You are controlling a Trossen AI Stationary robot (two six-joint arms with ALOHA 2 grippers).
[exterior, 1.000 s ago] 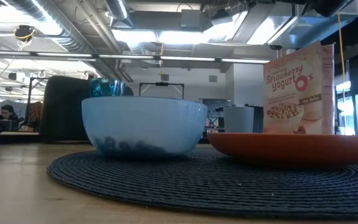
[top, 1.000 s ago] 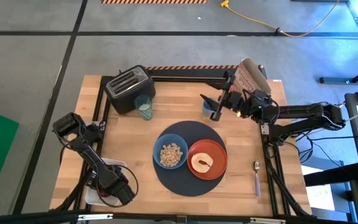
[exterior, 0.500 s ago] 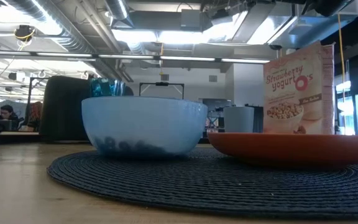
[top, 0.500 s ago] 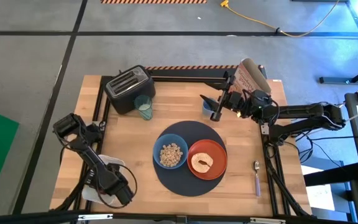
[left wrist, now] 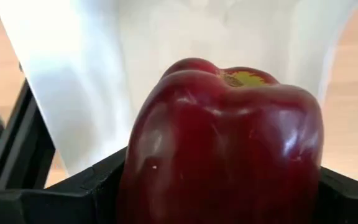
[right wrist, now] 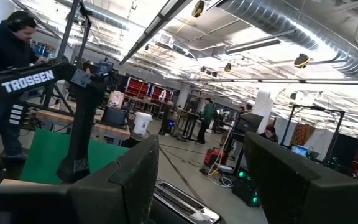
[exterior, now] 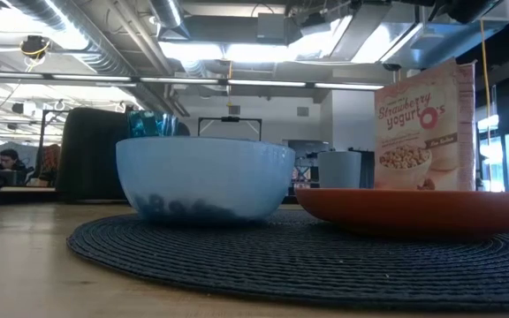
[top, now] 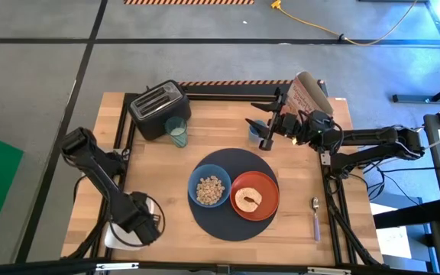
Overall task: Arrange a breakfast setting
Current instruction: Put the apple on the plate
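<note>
Left gripper (top: 137, 227), near worktop (top: 205, 130) corner: jaws clamp the dark-red fruit (left wrist: 222, 146) between them; right gripper (top: 266, 122) jaws parted.

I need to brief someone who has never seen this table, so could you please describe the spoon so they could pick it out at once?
Start from the large round dark mat in the middle of the wooden table. Beyond the orange plate that sits on its right part, the spoon lies alone on bare wood by the table's right edge. It is the only slim utensil, with a purple handle.

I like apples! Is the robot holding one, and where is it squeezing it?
Yes. The left gripper clamps the small dark-red apple by its lower sides. The right gripper holds nothing.
</note>
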